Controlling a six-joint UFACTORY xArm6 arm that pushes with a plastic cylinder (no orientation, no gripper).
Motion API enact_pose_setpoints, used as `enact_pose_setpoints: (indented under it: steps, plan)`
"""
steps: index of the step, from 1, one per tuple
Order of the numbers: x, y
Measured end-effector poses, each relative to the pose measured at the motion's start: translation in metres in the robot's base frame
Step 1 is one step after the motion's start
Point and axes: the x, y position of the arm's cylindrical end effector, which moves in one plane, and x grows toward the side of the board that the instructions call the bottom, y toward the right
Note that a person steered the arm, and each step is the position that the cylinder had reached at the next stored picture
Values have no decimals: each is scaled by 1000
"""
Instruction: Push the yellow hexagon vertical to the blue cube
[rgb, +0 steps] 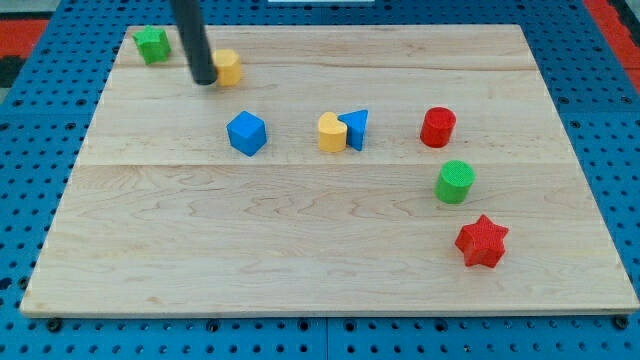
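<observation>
My tip (204, 80), a bare rod w/ no fingers to clench, touches yellow hexagon (229, 67) on its left; blue cube (246, 133) sits below.

There is only one camera. It sits above the table (300, 250) and looks down at a slant from the view's bottom side. The far edge of the table looks shorter than the near edge, so the camera is tilted and not straight overhead. It is far enough back to fit almost the whole table in. A blue board with holes (40, 150) peeks out all around the table. The rod comes in from the view's top.
</observation>
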Motion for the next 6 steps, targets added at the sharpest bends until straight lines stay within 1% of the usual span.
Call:
enact_pose_setpoints:
  steps: [1, 2, 3, 4, 5, 6]
  plan:
    - [-23, 43]
    - [-11, 55]
    - [-11, 83]
    - [-43, 108]
    - [-53, 108]
    - [-53, 94]
